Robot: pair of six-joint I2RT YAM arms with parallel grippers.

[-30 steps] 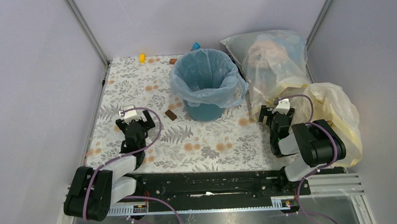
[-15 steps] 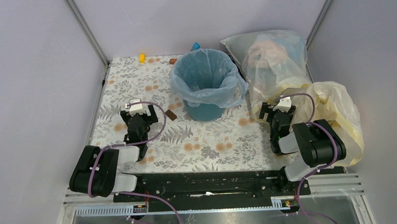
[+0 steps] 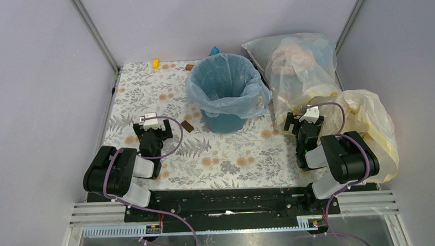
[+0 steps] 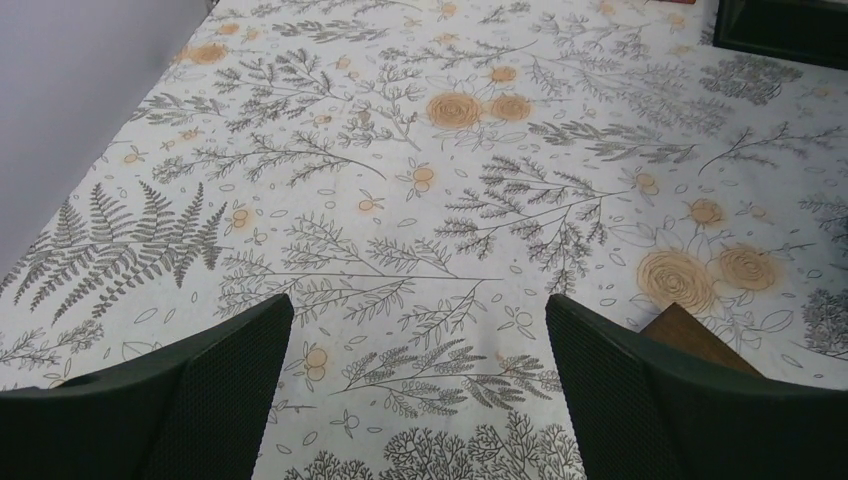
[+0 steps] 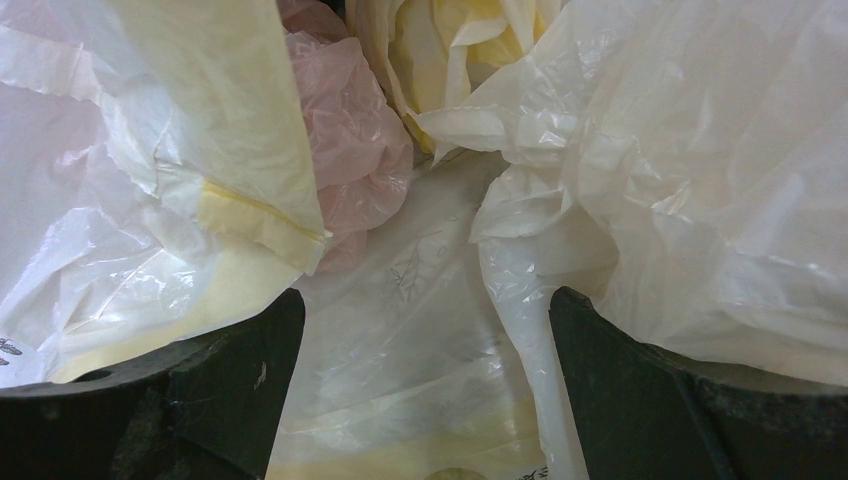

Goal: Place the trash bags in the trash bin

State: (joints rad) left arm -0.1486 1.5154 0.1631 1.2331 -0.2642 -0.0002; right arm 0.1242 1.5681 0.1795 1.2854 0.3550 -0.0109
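The teal-blue trash bin (image 3: 224, 121) stands at the back middle of the table. The thin light-blue trash bag (image 3: 203, 96) lines it, its rim folded out over the bin's edge. My left gripper (image 3: 153, 124) is open and empty, low over the floral cloth left of the bin; its wrist view shows only cloth between the fingers (image 4: 230, 380). My right gripper (image 3: 304, 122) is open right of the bin, pointing at the pale-yellow bag (image 3: 367, 122). Loose whitish and yellow plastic (image 5: 420, 330) lies between its fingers (image 5: 640, 400), not gripped.
A large stuffed whitish bag (image 3: 298, 64) stands at the back right. A small brown block (image 3: 187, 126) lies left of the bin, also in the left wrist view (image 4: 700, 335). A yellow piece (image 3: 155, 63), a brown piece (image 3: 189, 66) and a blue piece (image 3: 215, 50) lie along the back edge.
My left arm has swung its elbow rightwards and the left gripper has shifted a little right toward the bin. The right arm has barely moved.
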